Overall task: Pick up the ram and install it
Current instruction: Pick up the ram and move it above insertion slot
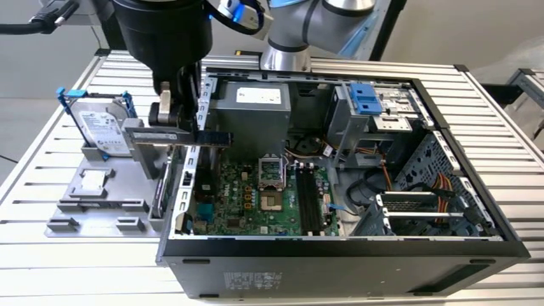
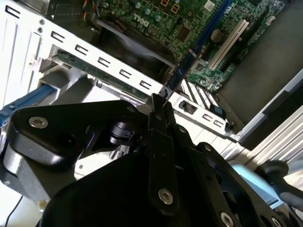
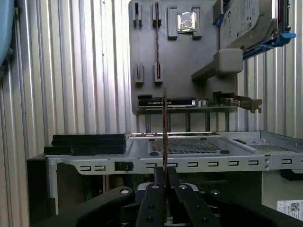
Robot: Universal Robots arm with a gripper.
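The ram (image 1: 213,139) is a long, thin dark stick held level in the air over the rim of the open computer case (image 1: 340,255) at the exterior view's left. My gripper (image 1: 174,127) is shut on it from above. In the first wrist view the ram (image 3: 164,127) shows edge-on, rising from between the shut fingers (image 3: 156,189) of the gripper (image 3: 164,172). In the second wrist view the ram (image 2: 180,71) juts out from the gripper (image 2: 158,101) toward the green motherboard (image 2: 189,28). The black memory slots (image 1: 310,197) lie on the motherboard (image 1: 246,204) inside the case.
A grey fixture plate (image 1: 93,204) beside the case carries a silver hard drive (image 1: 102,131) in a blue bracket, a processor chip (image 3: 186,21), an expansion card (image 3: 189,101) and a thin stick on edge (image 3: 156,42). Inside the case are a power supply (image 1: 251,105), cables and drive cages.
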